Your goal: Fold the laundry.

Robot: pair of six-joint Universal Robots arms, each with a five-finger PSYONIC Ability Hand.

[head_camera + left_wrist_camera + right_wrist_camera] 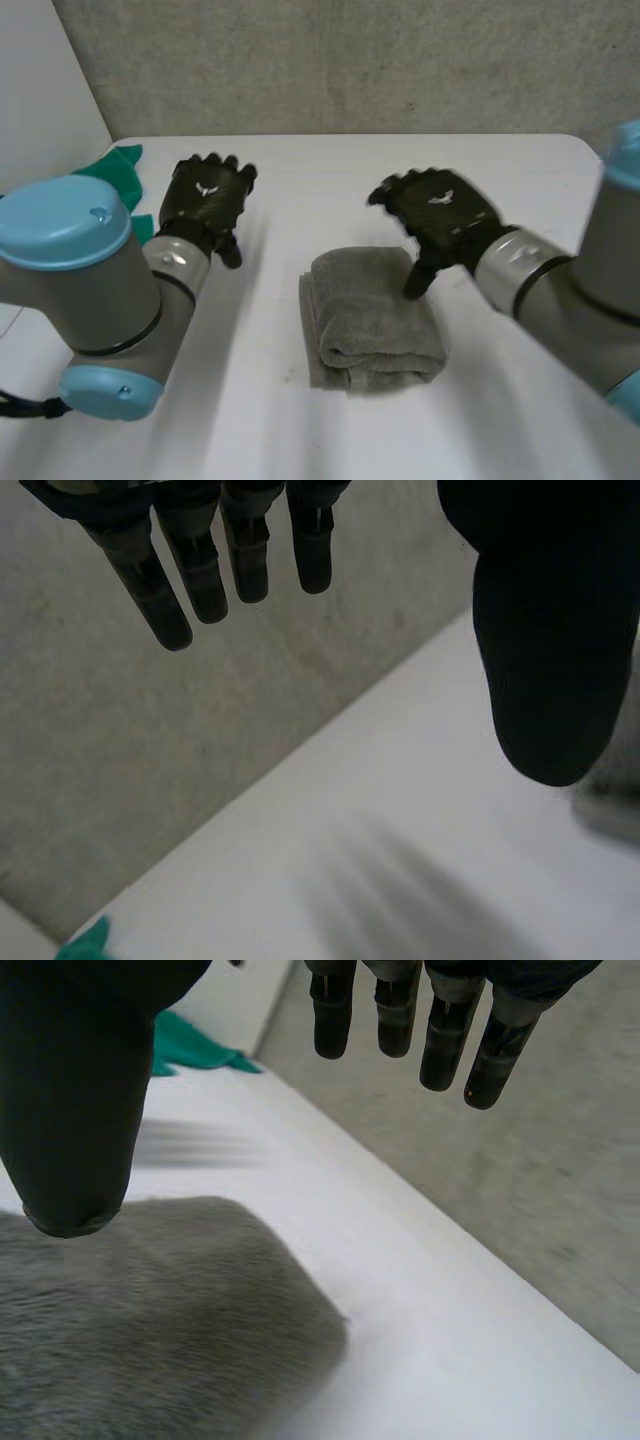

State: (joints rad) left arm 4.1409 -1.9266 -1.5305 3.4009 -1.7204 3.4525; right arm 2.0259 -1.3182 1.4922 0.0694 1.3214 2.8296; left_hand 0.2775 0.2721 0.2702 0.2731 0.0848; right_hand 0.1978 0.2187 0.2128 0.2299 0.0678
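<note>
Two spread, empty hands: your left robot hand point(205, 200) hangs off to the side, and your right robot hand point(440, 215) is over the far corner of the folded grey towel point(372, 320). Its low thumb could snag the fold and spoil it. The tabletop point(300, 180) has lots of room, but watch the green cloth point(120, 170) at the left edge.

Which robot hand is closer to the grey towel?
The right hand is closer: it is over the far corner of the towel, thumb pointing down at it. The left hand is apart from it, over bare table, near the green cloth.
</note>
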